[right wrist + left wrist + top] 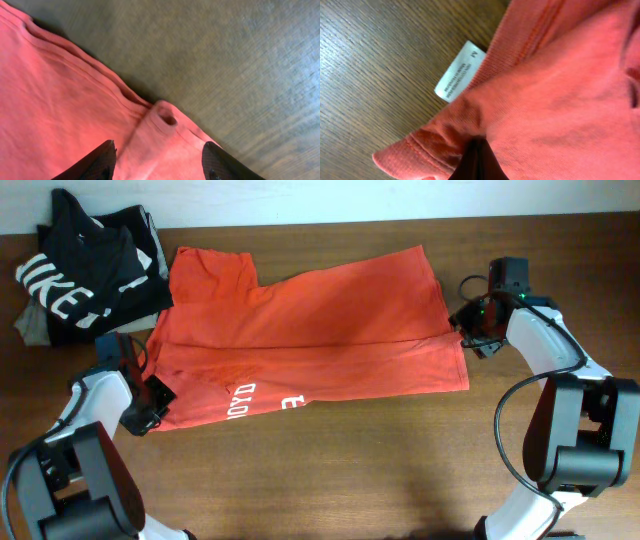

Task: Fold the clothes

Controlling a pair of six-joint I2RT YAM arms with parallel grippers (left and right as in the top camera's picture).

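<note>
- The left hand is pressed together on a fold of the red-orange T-shirt at its neck end. The white neck label lies just beyond its tips, against the counter.
- The right hand is spread. Its fingers straddle the hem corner at the shirt's right edge, with cloth between them but not pinched.
- The T-shirt lies mid-counter between the two hands, its long axis running left to right: neck toward the left hand, hem toward the right hand.
- Each hand sits at its own end, so neither is nearer overall. A fold would likely carry one end along that axis toward the other.
- The white lettering shows along the near edge.
- A black shirt with white letters lies over a grey-olive garment at the far left corner, just beside the T-shirt's upper left edge.
</note>
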